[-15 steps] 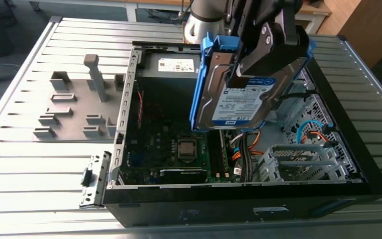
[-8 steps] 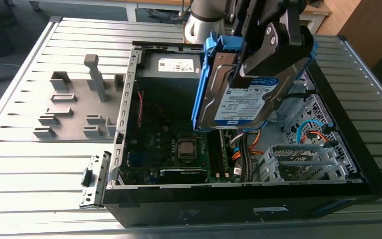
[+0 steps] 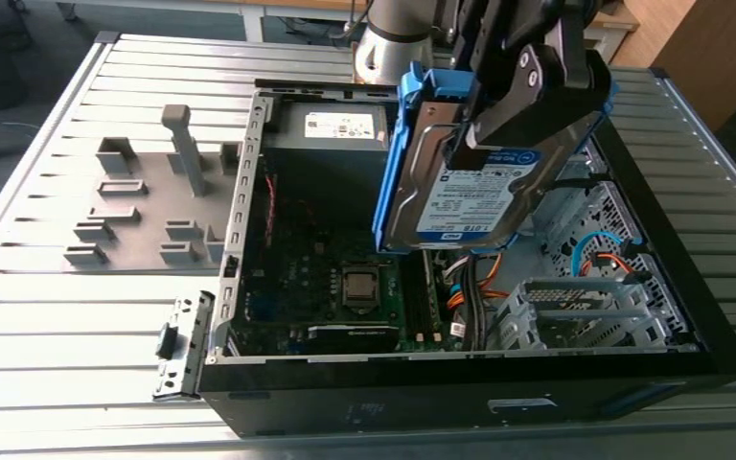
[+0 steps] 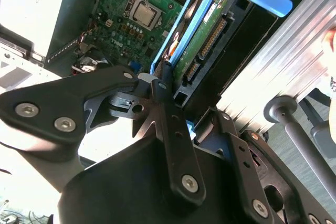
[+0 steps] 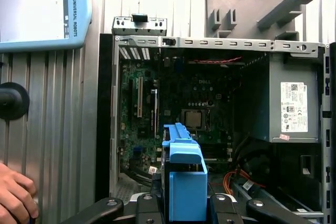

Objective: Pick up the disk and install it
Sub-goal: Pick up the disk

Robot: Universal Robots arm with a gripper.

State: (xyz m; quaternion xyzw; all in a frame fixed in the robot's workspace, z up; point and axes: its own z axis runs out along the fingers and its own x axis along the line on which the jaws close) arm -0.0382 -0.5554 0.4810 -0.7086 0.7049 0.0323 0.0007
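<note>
My gripper (image 3: 502, 134) is clamped tight on the disk (image 3: 464, 196), which stands on edge between its fingers, with the open computer case (image 3: 471, 388) below.

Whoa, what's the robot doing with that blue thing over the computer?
The robot's gripper is clamped on the disk, a hard drive in a blue carrier, and holds it tilted in the air above the open computer case. The disk is not in the case yet. A person's hand is on the table beside the case.
</note>
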